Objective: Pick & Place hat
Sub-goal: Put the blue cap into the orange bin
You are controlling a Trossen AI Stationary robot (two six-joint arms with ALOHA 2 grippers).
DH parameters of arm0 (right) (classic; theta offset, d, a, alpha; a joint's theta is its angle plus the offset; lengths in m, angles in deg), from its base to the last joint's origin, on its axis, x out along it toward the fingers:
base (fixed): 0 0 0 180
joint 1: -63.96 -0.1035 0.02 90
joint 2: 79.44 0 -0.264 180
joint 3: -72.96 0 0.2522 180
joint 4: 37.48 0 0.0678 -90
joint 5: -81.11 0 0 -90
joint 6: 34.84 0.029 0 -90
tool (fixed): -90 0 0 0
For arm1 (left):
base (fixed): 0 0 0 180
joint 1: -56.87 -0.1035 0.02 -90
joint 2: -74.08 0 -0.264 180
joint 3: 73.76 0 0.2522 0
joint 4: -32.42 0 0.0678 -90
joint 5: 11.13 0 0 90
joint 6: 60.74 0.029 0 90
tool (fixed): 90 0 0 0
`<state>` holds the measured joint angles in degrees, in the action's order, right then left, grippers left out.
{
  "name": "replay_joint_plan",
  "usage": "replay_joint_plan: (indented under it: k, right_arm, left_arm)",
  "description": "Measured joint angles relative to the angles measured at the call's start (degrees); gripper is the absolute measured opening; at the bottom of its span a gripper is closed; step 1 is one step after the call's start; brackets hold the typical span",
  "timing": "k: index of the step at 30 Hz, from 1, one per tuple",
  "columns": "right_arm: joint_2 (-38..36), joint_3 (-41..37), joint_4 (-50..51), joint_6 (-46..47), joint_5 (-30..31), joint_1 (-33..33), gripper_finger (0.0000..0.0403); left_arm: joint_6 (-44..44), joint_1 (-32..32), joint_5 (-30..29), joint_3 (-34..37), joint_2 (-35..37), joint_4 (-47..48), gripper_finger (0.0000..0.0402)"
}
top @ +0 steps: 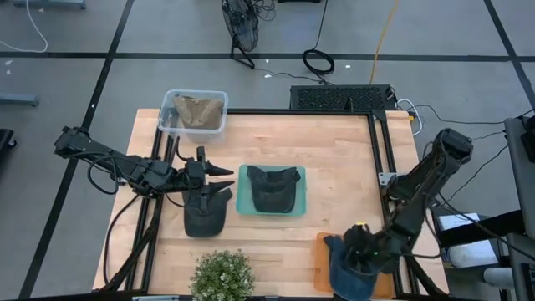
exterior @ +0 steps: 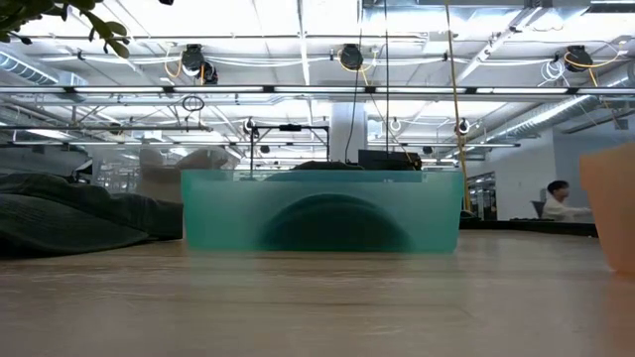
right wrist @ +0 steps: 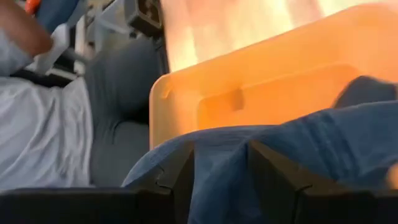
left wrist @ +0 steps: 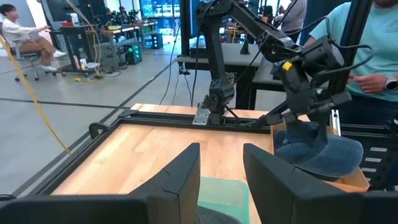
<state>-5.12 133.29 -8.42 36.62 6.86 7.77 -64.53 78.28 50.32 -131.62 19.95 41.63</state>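
A blue hat (top: 347, 272) lies in the orange tray (top: 322, 251) at the table's near right corner. My right gripper (top: 365, 248) stands over it, slanting down, open, with blue cloth (right wrist: 221, 180) showing in the gap between its fingers. A dark hat (top: 205, 216) lies flat on the table under my left gripper (top: 211, 171), which is held level above it and open (left wrist: 221, 168) with nothing between its fingers. Another dark hat (top: 273, 188) rests in the green tray (top: 244, 201) at mid-table. My right gripper's fingers (right wrist: 180, 168) stand on either side of a raised part of the blue hat's crown (left wrist: 298, 132), coming from above at a slant. Whether they touch the cloth I cannot tell. The hat's brim (left wrist: 333, 158) rests on the orange tray.
A clear bin (top: 171, 107) with a tan hat (top: 199, 111) stands at the far left corner. A potted plant (top: 222, 276) is at the near edge. A person (left wrist: 373, 56) stands close beyond the table's right edge. Bare wood lies between the green and orange trays.
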Motion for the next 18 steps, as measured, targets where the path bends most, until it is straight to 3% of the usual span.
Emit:
replay_joint_plan:
  k: [9, 18]
  right_arm:
    - [-0.82, 0.0, -0.35, -1.03, -6.84, 2.49, 0.0144]
    - [-1.21, 0.0, -2.68, -4.97, -4.9, 3.56, 0.015]
  left_arm:
    - [0.0, 0.0, 0.0, 0.0, 0.0, 0.09, 0.0131]
    - [0.28, 0.0, 0.0, 0.0, 0.0, 0.11, 0.0131]
